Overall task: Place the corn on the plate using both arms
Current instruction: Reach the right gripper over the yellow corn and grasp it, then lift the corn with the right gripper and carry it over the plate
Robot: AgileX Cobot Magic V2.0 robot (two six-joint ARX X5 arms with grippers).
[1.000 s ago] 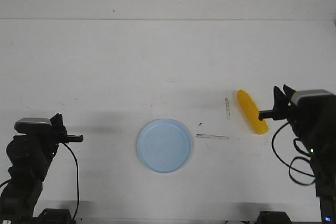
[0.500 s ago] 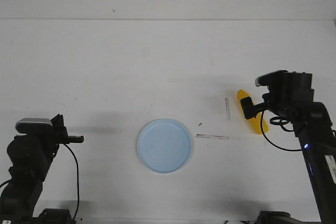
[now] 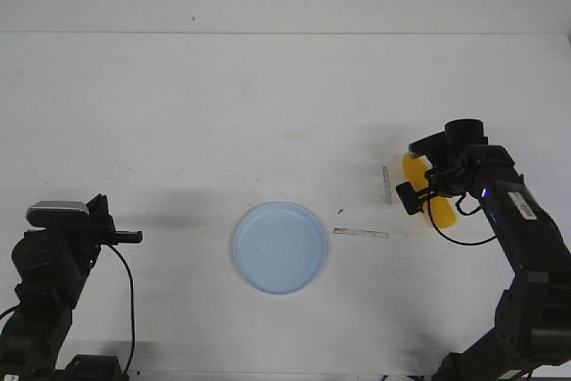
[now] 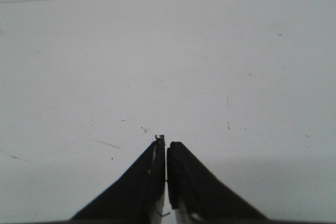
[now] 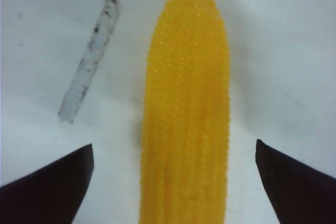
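Straddling corn (image 5: 186, 114) with our right pincer (image 5: 173, 177) spread wide, not touching; left pincer (image 4: 166, 153) closed, empty; plate (image 3: 279, 247) apart.

Apart from unreadable white labels on the arms, no legible text, labels, brand marks, numbers or signs appear on any surface in the three views.

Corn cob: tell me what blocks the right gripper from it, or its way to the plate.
Nothing visible. The right gripper is open with the corn cob between its fingers. Between cob and pale blue plate, only flat tape strips lie on the table.
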